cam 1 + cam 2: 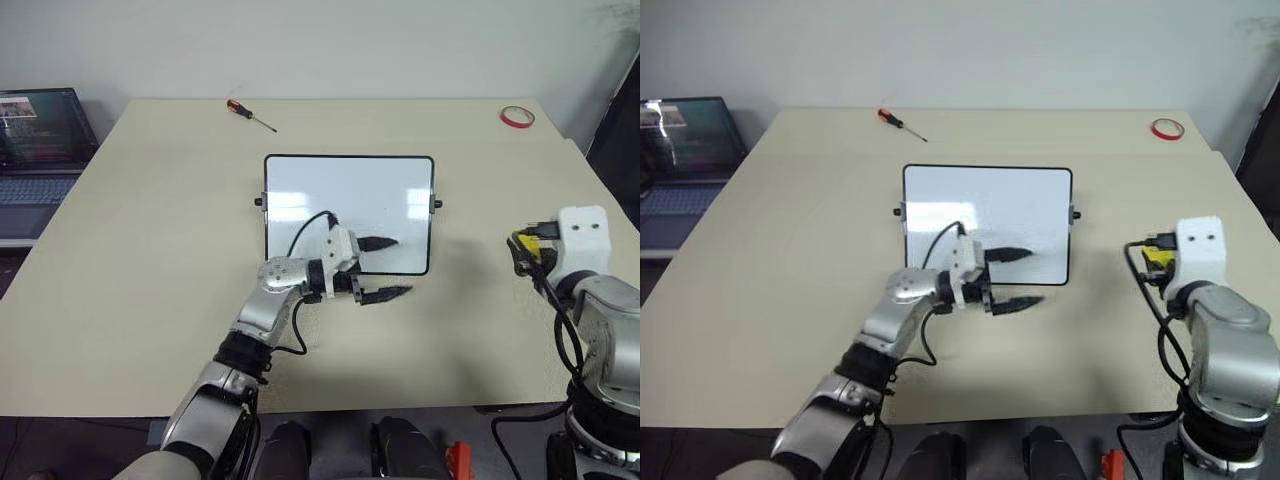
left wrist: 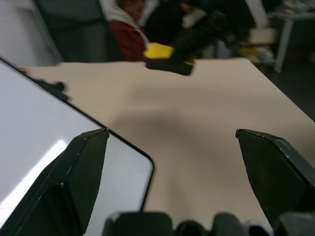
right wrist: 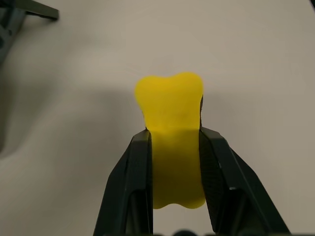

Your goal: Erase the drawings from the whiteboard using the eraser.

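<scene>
While you look from the left eye view, your left arm reaches forward over the table and bends at the wrist, so the left gripper points sideways toward your right. Its fingers are spread apart and hold nothing; one lies over the near right part of the whiteboard, the other just past its near edge. Your right arm is folded at the right side of the table, with the right gripper well apart from the board and a bit of yellow at its tip. A screwdriver and a red tape roll lie at the far edge, and a laptop stands beside the table.

From the left wrist view, you see the board's rounded corner between the open fingers, and the eraser held up above the table beyond them.

From the right wrist view, your right fingers pinch the eraser from both sides so that it is squeezed narrow in the middle, above bare table. I cannot make out whether there are any drawings on the whiteboard.
</scene>
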Tool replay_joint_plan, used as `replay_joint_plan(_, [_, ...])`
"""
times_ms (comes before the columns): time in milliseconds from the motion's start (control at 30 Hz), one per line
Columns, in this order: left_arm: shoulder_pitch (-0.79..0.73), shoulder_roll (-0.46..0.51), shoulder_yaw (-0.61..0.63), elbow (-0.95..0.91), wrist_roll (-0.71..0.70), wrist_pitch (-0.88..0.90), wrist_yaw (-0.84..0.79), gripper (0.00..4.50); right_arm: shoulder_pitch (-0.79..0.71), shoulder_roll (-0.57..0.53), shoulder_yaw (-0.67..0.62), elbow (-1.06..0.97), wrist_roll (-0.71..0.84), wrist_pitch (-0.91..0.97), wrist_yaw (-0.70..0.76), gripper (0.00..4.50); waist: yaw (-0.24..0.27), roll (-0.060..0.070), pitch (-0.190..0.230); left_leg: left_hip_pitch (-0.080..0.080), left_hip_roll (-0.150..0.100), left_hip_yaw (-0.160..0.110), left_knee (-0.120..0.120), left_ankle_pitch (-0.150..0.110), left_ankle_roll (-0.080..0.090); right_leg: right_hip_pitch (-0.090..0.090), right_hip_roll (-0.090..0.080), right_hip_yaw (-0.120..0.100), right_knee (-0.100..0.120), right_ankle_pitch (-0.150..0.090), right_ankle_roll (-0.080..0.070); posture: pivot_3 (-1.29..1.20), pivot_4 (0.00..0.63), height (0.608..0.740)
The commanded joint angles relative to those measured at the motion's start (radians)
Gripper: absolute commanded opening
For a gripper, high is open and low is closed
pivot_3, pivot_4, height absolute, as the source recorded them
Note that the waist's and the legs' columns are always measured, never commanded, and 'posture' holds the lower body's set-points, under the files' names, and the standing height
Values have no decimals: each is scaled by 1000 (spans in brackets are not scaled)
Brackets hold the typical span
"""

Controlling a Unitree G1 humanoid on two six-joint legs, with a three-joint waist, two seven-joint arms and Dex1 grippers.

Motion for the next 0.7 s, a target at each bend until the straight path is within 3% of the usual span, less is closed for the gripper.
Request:
replay_joint_plan(33, [-51,-23,-15,77,16,-68,-68,4500,18,8,-51,-8,32,-11,-8,965,0,0,0,0,-1,0,0,0,0,0,0,0,0,0,0,0,150,740])
replay_joint_plan(167, [-87,-56,-22,165,71,-131,-42,4500,54,26,-73,31,68,-50,-7,965,3,0,0,-1,-3,0,0,0,0,0,-3,1,0,-1,2,0,150,740])
replay_joint_plan(300, [-58,-91,-25,110,80,-116,-5,4500,76,41,-76,86,103,-124,-13,965,3,0,0,-1,-3,0,0,0,1,0,-3,1,0,-1,2,0,150,740])
replay_joint_plan(700, [-16,-74,-25,14,94,-66,29,4500,88,-1,-6,212,212,-270,1,965,3,0,0,0,-3,-1,2,0,1,0,-4,2,2,-1,2,0,150,740])
